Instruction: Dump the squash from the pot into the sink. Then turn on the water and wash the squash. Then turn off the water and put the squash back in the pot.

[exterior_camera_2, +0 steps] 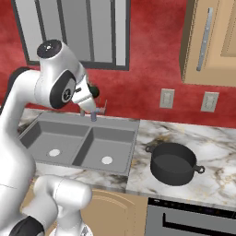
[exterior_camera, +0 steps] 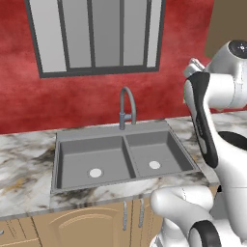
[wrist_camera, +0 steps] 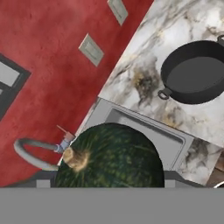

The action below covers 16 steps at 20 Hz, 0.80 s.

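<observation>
Closest to the hand camera, the squash (wrist_camera: 111,155) bulks dark green with a tan stem stub, sitting between the gripper's fingers, which are spread wide around it and clamped on its sides; the fingertips themselves show as small grey blocks on either side of it. Beyond the squash lies the near corner of the sink (wrist_camera: 144,124), with the grey gooseneck faucet (wrist_camera: 33,153) curving at the wall side. From the right base view the gripper (exterior_camera_2: 92,110) hangs high above the back rim of the sink (exterior_camera_2: 78,122), just in front of the red wall (exterior_camera_2: 152,60), with both basins below bare apart from their white drains. The pot (exterior_camera_2: 174,163) stands upright and empty on the marble counter (exterior_camera_2: 216,147), right of the sink and apart from its edge, with free counter all around it. In the left base view the faucet (exterior_camera: 126,107) rises behind the divider between the basins.
</observation>
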Available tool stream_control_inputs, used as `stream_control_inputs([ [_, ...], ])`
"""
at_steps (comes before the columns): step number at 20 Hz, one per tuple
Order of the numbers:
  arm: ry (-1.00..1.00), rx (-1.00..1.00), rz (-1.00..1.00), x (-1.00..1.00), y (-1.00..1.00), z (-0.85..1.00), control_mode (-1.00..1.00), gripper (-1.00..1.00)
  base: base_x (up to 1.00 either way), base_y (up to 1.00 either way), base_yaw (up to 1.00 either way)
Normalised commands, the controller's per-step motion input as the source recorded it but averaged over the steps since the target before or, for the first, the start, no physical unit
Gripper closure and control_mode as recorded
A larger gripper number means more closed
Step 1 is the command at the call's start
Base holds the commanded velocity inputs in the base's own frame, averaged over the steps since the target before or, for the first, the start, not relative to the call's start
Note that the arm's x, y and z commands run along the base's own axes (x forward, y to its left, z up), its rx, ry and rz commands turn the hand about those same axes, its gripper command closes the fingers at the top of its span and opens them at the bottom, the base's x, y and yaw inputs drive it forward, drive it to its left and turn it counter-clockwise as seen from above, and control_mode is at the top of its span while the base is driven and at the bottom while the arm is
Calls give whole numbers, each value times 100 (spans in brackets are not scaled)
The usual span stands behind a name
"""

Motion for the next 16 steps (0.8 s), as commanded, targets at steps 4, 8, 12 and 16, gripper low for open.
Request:
stream_control_inputs([
  [4, 8, 0, -4, -24, -97, -12, -100, 100, 0, 0, 0],
  [8, 9, -3, -3, -13, -77, -31, -100, 100, 0, 0, 0],
  [12, 6, -6, -3, -6, -59, -45, -100, 100, 0, 0, 0],
  [16, 1, -12, -7, 0, -33, -49, -100, 100, 0, 0, 0],
])
